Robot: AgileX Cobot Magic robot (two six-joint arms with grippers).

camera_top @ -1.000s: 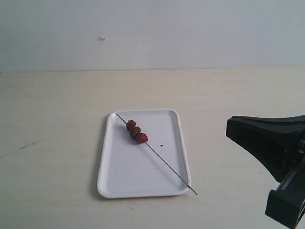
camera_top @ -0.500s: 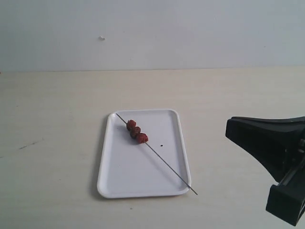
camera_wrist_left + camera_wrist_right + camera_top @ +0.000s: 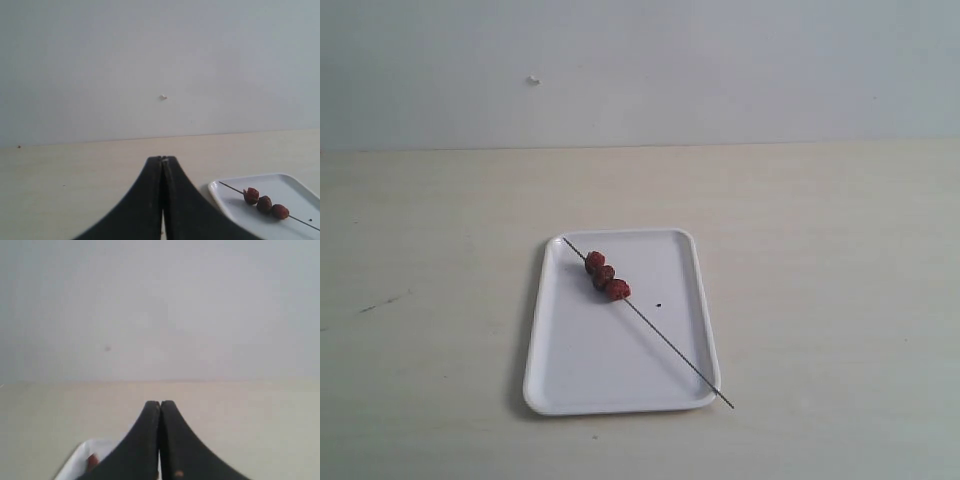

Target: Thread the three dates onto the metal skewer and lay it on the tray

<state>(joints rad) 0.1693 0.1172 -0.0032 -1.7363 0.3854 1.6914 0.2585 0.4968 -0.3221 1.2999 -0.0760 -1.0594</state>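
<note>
The white tray [image 3: 620,350] lies flat on the table. Across it runs the thin metal skewer [image 3: 670,348], slanting from the far left corner to past the near right corner. The three dates [image 3: 606,276] sit threaded in a row on the skewer's far half. In the left wrist view the tray [image 3: 235,192], skewer [image 3: 231,187] and dates [image 3: 264,203] show beside my left gripper [image 3: 162,159], which is shut and empty. My right gripper [image 3: 160,403] is shut and empty too, with a blurred tray corner [image 3: 82,452] behind it. Neither gripper shows in the exterior view.
Pale wooden tabletop [image 3: 430,250] surrounds the tray on all sides. A light grey wall [image 3: 720,70] rises behind the table, with a small white mark [image 3: 533,80] on it.
The right arm, at the exterior view's right edge a second ago, has pulled out of that view. The tray, skewer and dates have not moved.
</note>
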